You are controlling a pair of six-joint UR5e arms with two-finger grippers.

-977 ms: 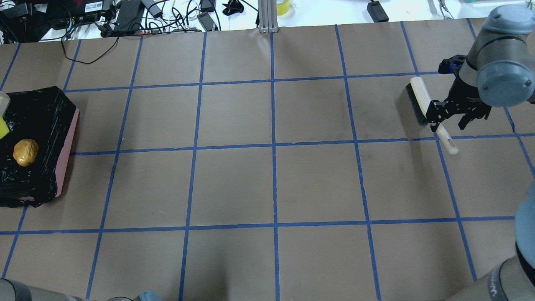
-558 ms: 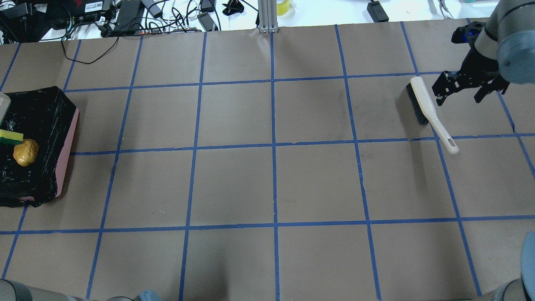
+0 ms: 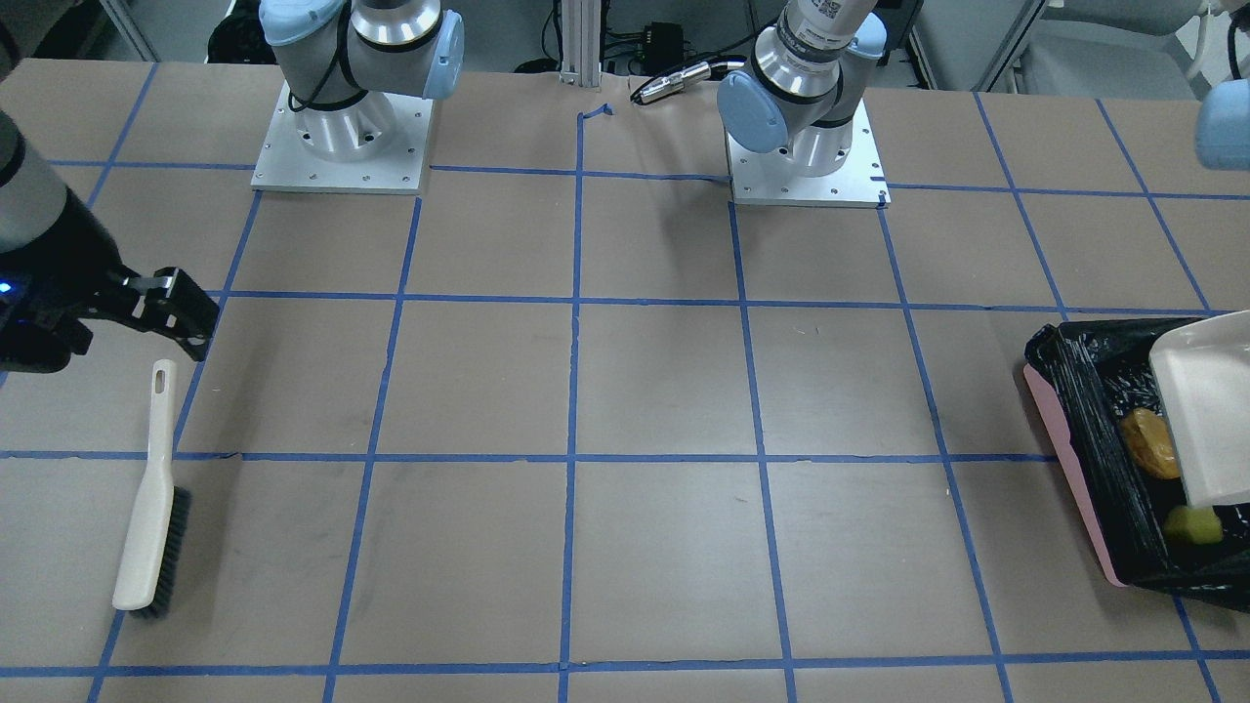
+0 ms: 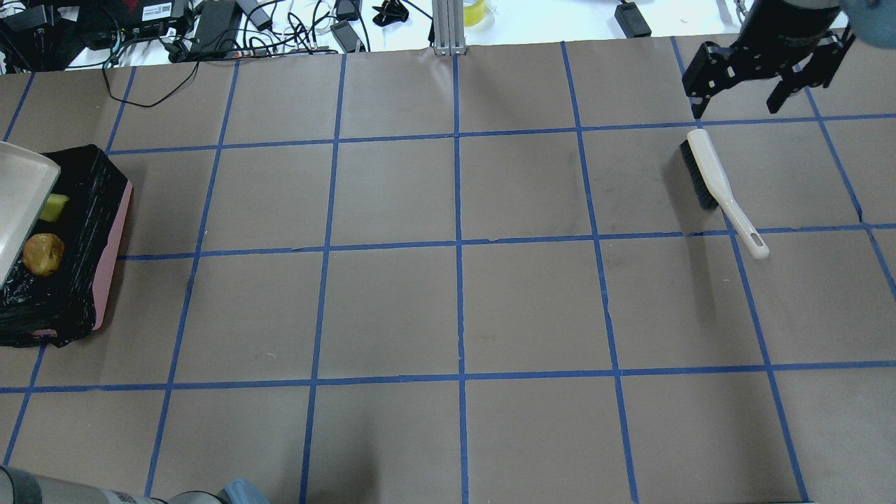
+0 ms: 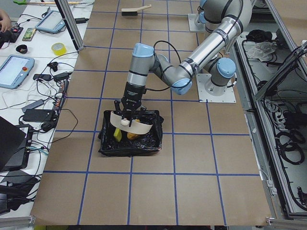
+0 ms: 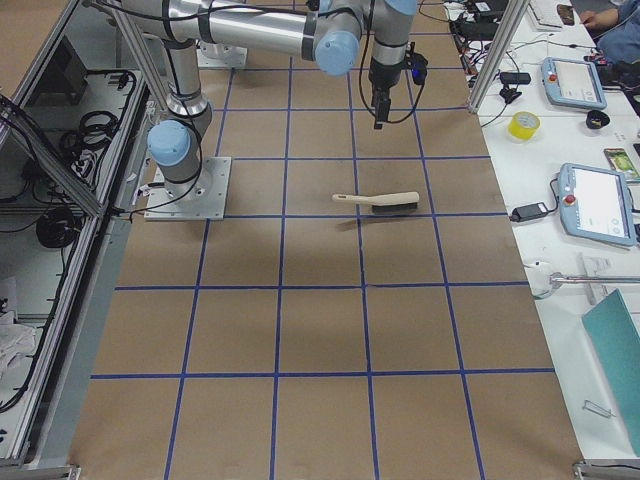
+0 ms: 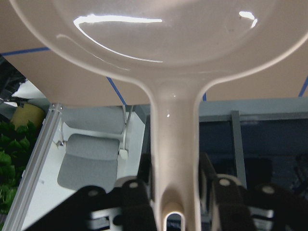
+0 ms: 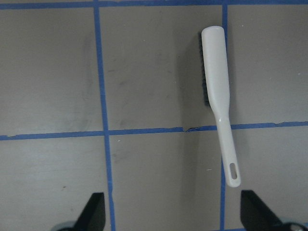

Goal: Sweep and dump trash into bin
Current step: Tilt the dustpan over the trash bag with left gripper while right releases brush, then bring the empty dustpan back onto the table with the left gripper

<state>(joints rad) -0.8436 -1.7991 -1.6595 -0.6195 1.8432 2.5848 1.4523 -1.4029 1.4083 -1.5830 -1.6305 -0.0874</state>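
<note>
2 trash pieces, the lump point(image 4: 43, 254) and the sponge wedge point(image 4: 54, 207), lie in the bin point(image 4: 112, 231) under the left gripper point(image 7: 175, 185), which is clamped on the dustpan point(image 4: 21, 203). The right gripper point(image 4: 736, 105) hangs spread and empty above the brush point(image 4: 707, 175). Dumping looks almost done; next, lift the dustpan away carefully.

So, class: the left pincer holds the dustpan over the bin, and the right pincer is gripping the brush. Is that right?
Not quite. The right pincer is open and apart from the brush, which lies alone on the table, as the overhead exterior view shows. The left pincer does hold the dustpan over the bin.
</note>
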